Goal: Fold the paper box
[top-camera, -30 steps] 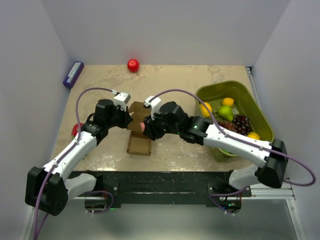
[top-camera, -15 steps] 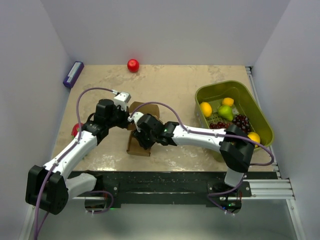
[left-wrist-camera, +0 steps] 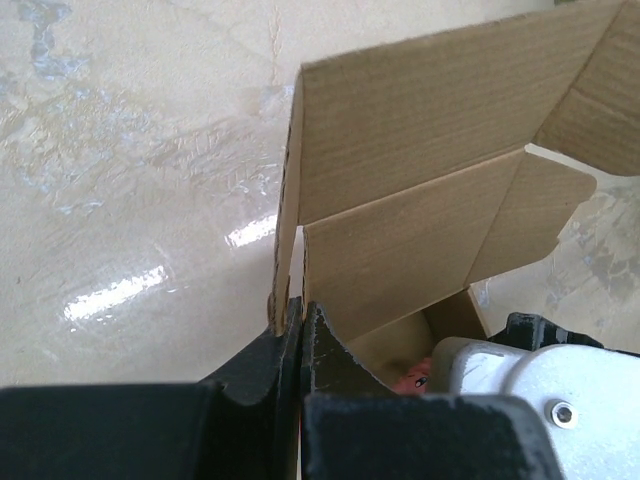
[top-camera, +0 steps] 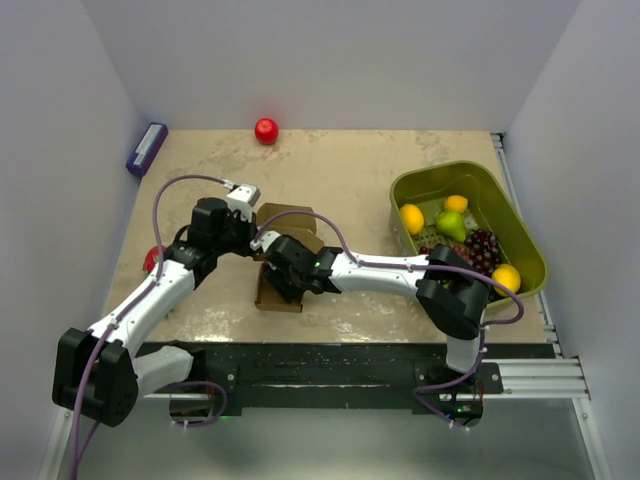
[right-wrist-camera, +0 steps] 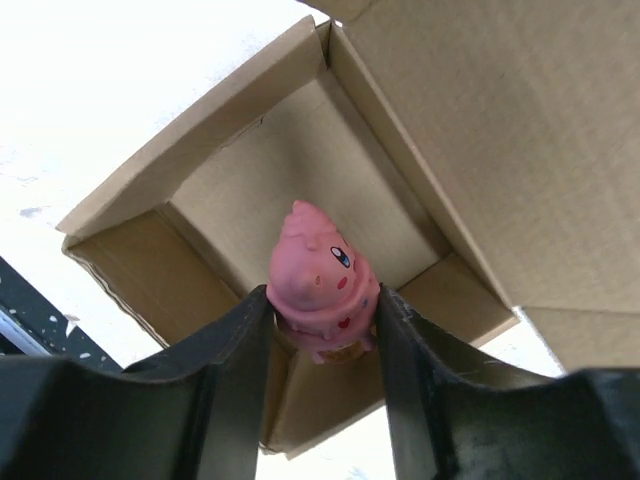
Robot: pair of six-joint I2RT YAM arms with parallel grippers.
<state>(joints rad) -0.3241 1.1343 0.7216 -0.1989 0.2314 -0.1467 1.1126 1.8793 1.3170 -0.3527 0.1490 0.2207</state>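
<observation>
Box (right-wrist-camera: pixel 230 200) base formed, lid up. L jaws pinch its wall; R jaws pinch pink toy (right-wrist-camera: pixel 322 280) over opening. Prob. left: release toy, shut lid.

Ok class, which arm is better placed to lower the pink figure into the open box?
Right. The right gripper holds the pink figure over the open paper box; the left gripper is clamped on a box wall, apparently steadying it.

Robot lab: white enclosure walls (top-camera: pixel 330 60) around tabletop (top-camera: pixel 340 170).
</observation>
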